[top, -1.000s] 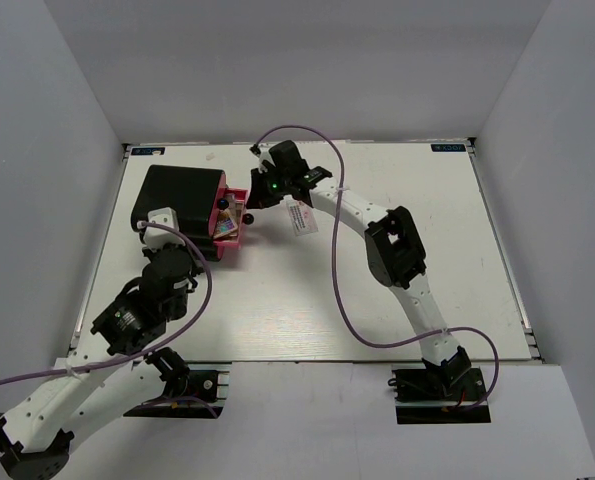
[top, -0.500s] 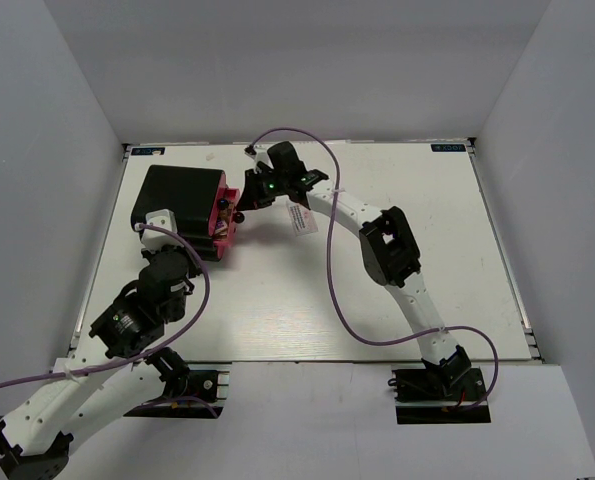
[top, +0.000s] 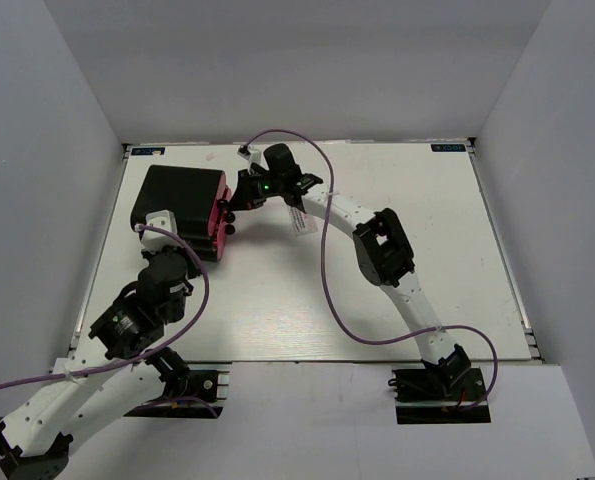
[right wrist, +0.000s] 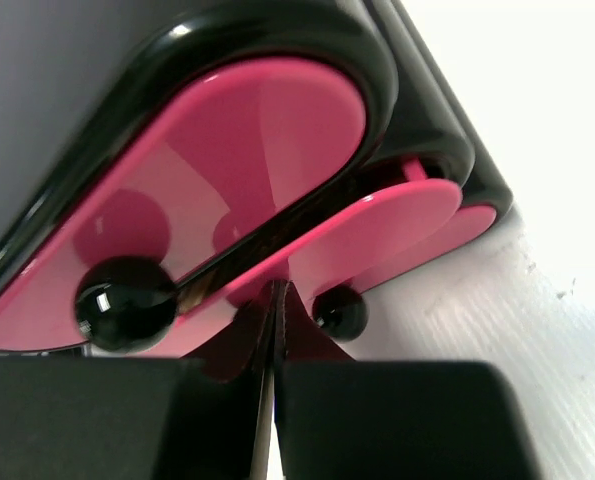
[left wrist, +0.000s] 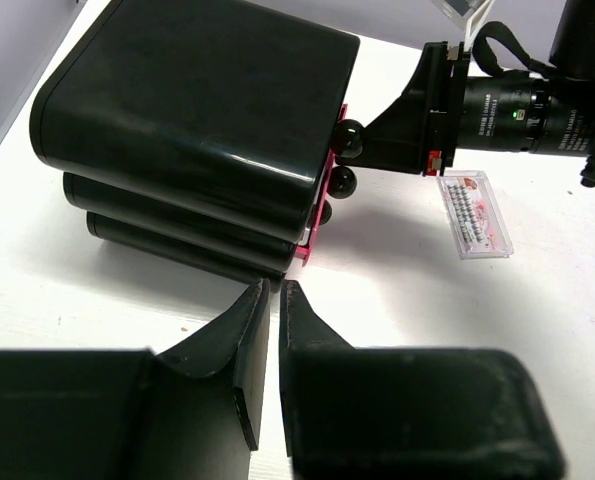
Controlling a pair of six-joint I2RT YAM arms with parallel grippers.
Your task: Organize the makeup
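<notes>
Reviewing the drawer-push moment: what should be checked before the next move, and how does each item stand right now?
1. Right hand shut, tips at the pink drawer fronts between the knobs: ok.
2. Drawers fully inside the case: cannot tell; the fronts look staggered in the right wrist view.
3. Flat packet put away: not ok; it lies on the table beside the right arm.
4. Left hand empty: ok; shut, close to the case's near side.
5. Other makeup put away: cannot tell; the case's inside is hidden.
</notes>
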